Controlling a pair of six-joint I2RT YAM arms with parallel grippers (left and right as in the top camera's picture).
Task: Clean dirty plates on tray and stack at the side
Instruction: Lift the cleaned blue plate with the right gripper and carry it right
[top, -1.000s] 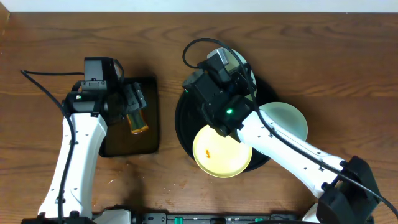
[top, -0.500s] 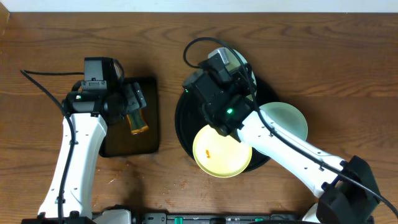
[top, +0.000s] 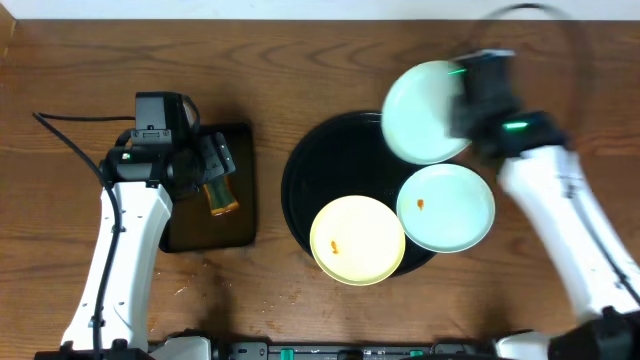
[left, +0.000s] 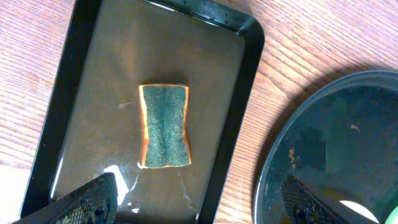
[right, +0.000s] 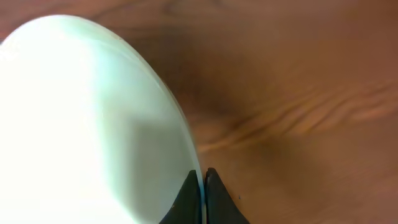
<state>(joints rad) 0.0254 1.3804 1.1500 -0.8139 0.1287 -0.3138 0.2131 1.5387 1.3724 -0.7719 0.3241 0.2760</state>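
A: Where is the plate in hand?

B: A pale blue plate (top: 425, 98) hangs over the far right rim of the round tray (top: 330, 165), its edge pinched in the right fingers (right: 214, 202).

A: And the sponge?

B: The sponge (left: 164, 126) lies in the small black tray (left: 106, 74), straight ahead of the wide-open, empty left fingers (left: 87, 202). Its long axis points away from them, and the left arm is nearer.

Even light; right arm (top: 545, 185) motion-blurred, pale plate (right: 81, 124) overexposed.
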